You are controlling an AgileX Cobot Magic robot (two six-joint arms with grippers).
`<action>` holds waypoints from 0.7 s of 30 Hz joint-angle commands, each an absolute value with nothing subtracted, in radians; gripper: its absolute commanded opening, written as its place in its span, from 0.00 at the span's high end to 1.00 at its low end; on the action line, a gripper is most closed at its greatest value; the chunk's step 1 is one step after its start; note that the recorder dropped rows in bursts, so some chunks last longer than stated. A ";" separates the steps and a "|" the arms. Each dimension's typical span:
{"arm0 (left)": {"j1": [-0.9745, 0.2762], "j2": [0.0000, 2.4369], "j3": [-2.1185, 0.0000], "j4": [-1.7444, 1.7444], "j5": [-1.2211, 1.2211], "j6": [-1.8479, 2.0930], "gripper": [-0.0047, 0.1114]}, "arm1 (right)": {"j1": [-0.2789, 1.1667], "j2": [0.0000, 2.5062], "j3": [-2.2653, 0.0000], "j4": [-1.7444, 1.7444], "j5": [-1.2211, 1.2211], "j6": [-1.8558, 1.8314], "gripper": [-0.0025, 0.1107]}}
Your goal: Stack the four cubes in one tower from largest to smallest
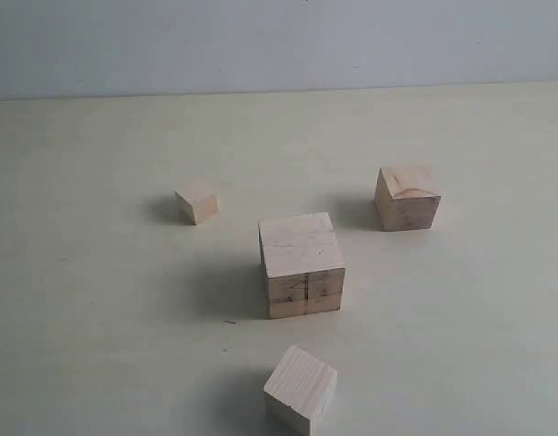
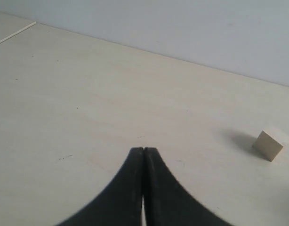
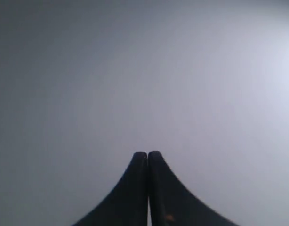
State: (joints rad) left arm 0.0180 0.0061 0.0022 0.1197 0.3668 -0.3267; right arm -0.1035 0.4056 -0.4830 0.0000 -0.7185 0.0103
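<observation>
Nothing stacked, all pieces apart on the pale table (image 1: 88, 345): largest cube (image 1: 301, 263) at centre with a dark seam down its front, smallest cube (image 1: 197, 200) behind it to the left, back-right cube (image 1: 406, 197) mid-sized, near cube (image 1: 300, 389) by the front edge. The left gripper (image 2: 143, 150) is pressed together and empty over bare tabletop. The right gripper (image 3: 148, 153) is likewise pressed together, empty, against a plain grey backdrop.

worktop (image 1: 97, 318): four cubes, each resting directly on it, all apart | largest cube (image 1: 302, 263): centre | smallest cube (image 1: 197, 200): behind and left of largest | rear-right cube (image 1: 407, 197): behind and right of largest | front cube (image 1: 300, 389): before largest, nearest the camera
</observation>
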 commanded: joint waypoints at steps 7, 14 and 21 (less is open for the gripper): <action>0.010 0.000 0.000 0.122 0.361 -0.320 0.96 | -0.105 1.047 -0.726 0.095 0.152 -0.006 0.98; 0.010 0.000 0.000 0.122 0.361 -0.320 0.96 | -0.105 1.357 -0.788 0.167 0.390 0.032 0.98; 0.010 0.000 0.000 0.122 0.361 -0.320 0.96 | -0.069 1.440 -0.914 0.944 1.158 -0.745 0.98</action>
State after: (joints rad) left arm 0.0180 0.0061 0.0022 0.1197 0.3668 -0.3251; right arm -0.1007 1.4215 -0.8977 0.6539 0.9479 -0.4655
